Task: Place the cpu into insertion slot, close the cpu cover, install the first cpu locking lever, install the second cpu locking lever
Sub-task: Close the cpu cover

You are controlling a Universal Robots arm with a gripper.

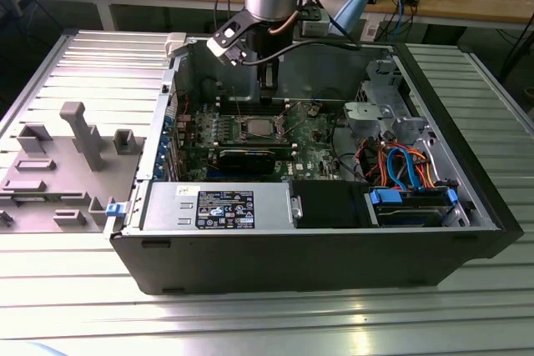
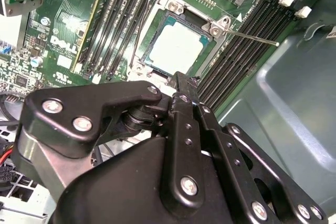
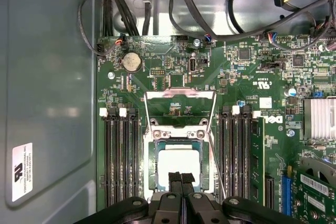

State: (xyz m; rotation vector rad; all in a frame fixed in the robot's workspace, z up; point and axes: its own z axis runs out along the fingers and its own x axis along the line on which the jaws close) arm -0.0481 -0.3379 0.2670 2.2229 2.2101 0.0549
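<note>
The cpu (image 3: 178, 163) lies flat in the insertion slot (image 3: 151, 153), its pale silver top showing in both wrist views (image 2: 176, 48). The cpu cover (image 3: 179, 95) is swung back open, and the green board shows through its square opening. One thin locking lever (image 2: 252, 38) sticks out free from the socket corner, and another (image 2: 137, 35) runs along the opposite side. My gripper (image 3: 181, 178) hovers just over the socket's near edge, fingertips pressed together with nothing between them. In the exterior view the gripper (image 1: 268, 81) hangs inside the case above the socket (image 1: 256, 128).
Black memory slots (image 3: 119, 156) flank the socket on both sides. A bundle of cables (image 3: 210, 19) crosses beyond the board. The case wall (image 3: 47, 77) stands close by. A power supply (image 1: 221, 206) and drive bay (image 1: 409, 202) fill the case front.
</note>
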